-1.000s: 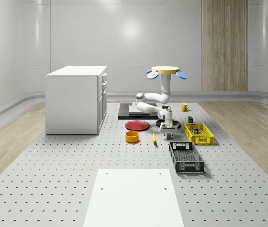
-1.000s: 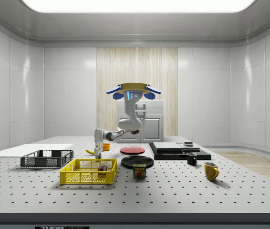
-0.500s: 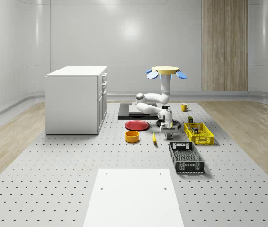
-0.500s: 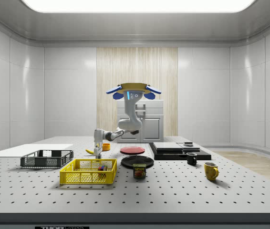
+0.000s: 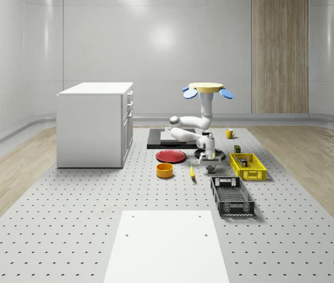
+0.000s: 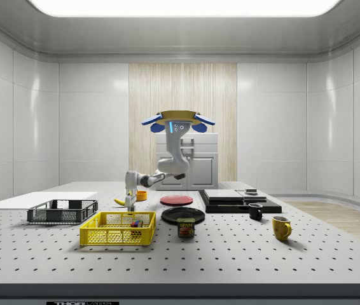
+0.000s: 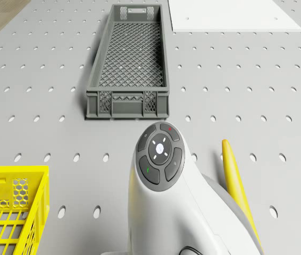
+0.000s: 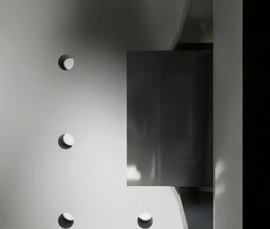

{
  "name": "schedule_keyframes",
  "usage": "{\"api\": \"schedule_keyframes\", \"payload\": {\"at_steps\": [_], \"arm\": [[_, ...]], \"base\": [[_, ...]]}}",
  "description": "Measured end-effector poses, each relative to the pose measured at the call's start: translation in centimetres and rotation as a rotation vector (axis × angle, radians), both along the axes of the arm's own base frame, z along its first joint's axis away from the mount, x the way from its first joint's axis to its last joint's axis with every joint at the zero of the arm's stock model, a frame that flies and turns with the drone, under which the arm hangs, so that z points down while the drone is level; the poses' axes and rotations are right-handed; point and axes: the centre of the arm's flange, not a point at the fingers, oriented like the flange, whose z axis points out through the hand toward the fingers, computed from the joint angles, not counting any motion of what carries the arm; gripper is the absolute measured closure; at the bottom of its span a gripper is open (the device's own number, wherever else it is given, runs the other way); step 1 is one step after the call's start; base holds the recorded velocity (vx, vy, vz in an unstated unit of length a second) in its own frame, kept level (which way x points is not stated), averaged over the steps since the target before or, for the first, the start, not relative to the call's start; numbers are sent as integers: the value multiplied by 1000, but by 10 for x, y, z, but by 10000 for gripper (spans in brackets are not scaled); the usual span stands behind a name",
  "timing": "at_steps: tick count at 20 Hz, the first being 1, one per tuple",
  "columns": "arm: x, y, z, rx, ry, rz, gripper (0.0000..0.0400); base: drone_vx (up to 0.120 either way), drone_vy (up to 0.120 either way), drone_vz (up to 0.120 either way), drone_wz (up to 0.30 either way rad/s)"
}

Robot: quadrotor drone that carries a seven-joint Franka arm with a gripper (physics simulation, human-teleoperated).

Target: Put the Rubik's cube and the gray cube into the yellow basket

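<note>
The yellow basket [image 7: 12, 210] is cut off at the drone view's edge.

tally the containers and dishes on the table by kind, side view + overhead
Baskets: 2, yellow basket and gray basket
Plates: 2, red plate and black plate
Mugs: 2, yellow mug and black mug
Bowls: 1, orange bowl
Total: 7
</note>
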Motion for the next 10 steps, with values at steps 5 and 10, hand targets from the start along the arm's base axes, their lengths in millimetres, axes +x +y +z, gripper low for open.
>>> {"api": "schedule_keyframes", "payload": {"at_steps": [5,10], "arm": [[0,0,-20,0,0,0,150],[0,0,-33,0,0,0,150]], "base": [[0,0,88,0],[0,0,120,0]]}}
